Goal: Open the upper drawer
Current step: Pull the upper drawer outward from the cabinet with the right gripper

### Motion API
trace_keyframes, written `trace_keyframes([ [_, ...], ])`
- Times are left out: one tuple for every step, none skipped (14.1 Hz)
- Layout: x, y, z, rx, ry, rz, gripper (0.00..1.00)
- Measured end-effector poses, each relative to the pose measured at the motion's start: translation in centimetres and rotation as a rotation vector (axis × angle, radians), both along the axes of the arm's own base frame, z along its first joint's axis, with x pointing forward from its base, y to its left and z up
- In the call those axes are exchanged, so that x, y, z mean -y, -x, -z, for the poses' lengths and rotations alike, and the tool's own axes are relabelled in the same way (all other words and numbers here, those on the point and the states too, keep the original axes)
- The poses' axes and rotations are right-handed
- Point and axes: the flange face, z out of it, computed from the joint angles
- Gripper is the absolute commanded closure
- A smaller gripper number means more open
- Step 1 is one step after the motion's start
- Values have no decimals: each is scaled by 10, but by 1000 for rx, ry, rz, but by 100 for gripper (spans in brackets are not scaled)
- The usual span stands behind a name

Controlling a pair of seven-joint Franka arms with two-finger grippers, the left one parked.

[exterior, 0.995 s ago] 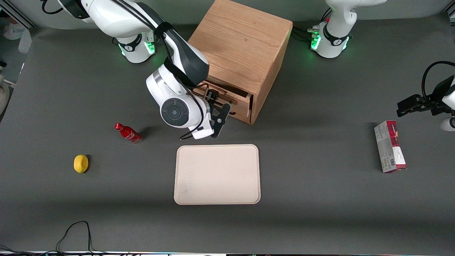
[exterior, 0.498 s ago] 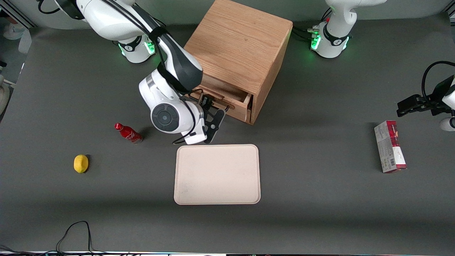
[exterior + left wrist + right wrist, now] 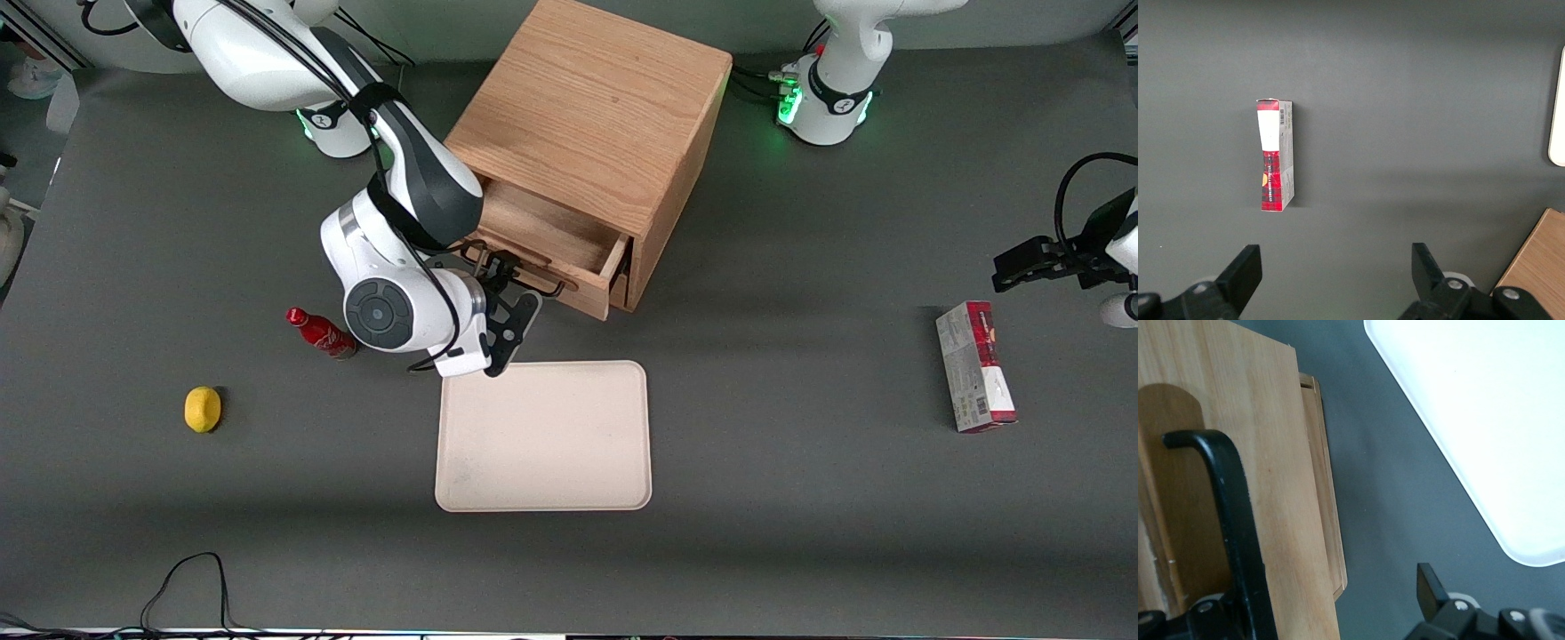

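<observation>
The oak cabinet (image 3: 596, 107) stands at the back middle of the table. Its upper drawer (image 3: 542, 229) is pulled partly out, and its plain wooden inside shows. The thin black wire handle (image 3: 544, 284) is on the light wood front (image 3: 1281, 493). My right gripper (image 3: 508, 298) is at that handle, in front of the drawer. In the right wrist view the gripper (image 3: 1315, 603) is open, its fingers wide apart. The handle (image 3: 1231, 513) lies against one finger and the other finger (image 3: 1429, 583) is out over the table. The bottom drawer is hidden under the upper one.
A beige tray (image 3: 544, 436) lies just nearer the front camera than the gripper and shows in the right wrist view (image 3: 1485, 420). A red cola bottle (image 3: 320, 332) and a lemon (image 3: 203, 409) lie toward the working arm's end. A red box (image 3: 975, 366) lies toward the parked arm's end.
My gripper has moved away from the cabinet, toward the front camera and the working arm's end. The upper drawer has slid out with it, and more of its inside shows.
</observation>
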Motion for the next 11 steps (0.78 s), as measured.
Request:
trace_keyframes([
  [1, -1, -1, 2, -1, 3, 0],
  [3, -3, -2, 7, -4, 7, 0],
  [4, -6, -4, 12, -7, 11, 0],
  [6, -8, -6, 17, -9, 14, 0],
  [8, -10, -8, 20, -11, 19, 0],
  [11, -13, -9, 25, -13, 25, 0],
  [13, -16, -9, 33, -17, 33, 0],
  [15, -18, -8, 37, -19, 39, 0],
  [16, -20, -8, 44, -22, 43, 0],
  [16, -21, -8, 50, -25, 43, 0],
  [15, -22, -8, 53, -27, 43, 0],
])
